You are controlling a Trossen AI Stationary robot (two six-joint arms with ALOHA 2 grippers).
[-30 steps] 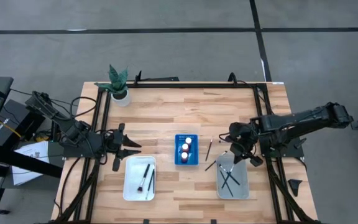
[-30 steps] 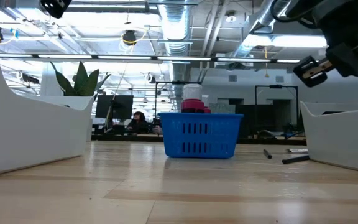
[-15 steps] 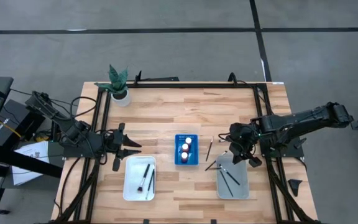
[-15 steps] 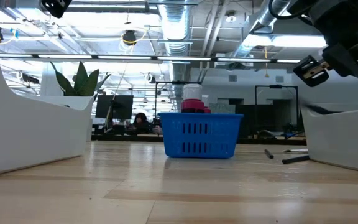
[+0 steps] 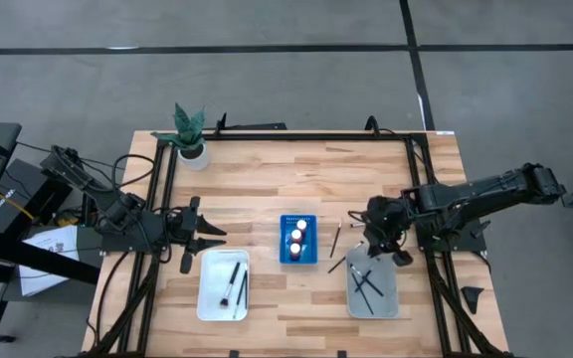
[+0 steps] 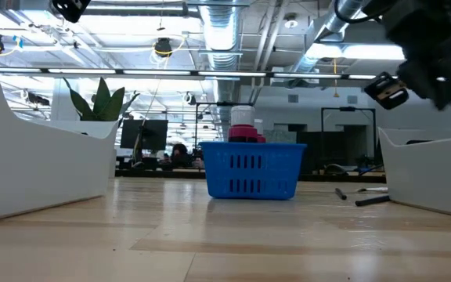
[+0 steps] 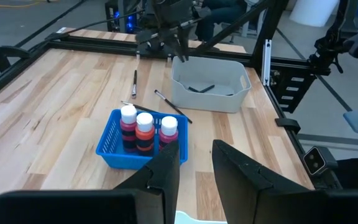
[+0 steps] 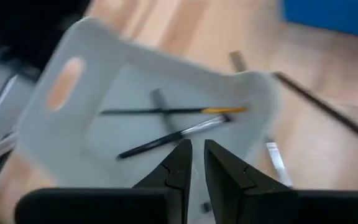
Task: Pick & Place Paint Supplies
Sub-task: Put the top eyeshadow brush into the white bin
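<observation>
Brush (image 8: 169, 139) newly in grey tray (image 8: 67, 74)

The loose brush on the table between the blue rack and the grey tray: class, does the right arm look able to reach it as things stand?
Probably yes. The right gripper hangs just above the grey tray, empty, close beside the loose brush. Nothing stands between them; the blue rack lies beyond it.

Red paint bottles (image 7: 144, 132), blue rack (image 7: 114, 152), grey tray (image 7: 210, 99).

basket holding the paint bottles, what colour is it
Blue. The basket shows best in the left wrist view.
</observation>
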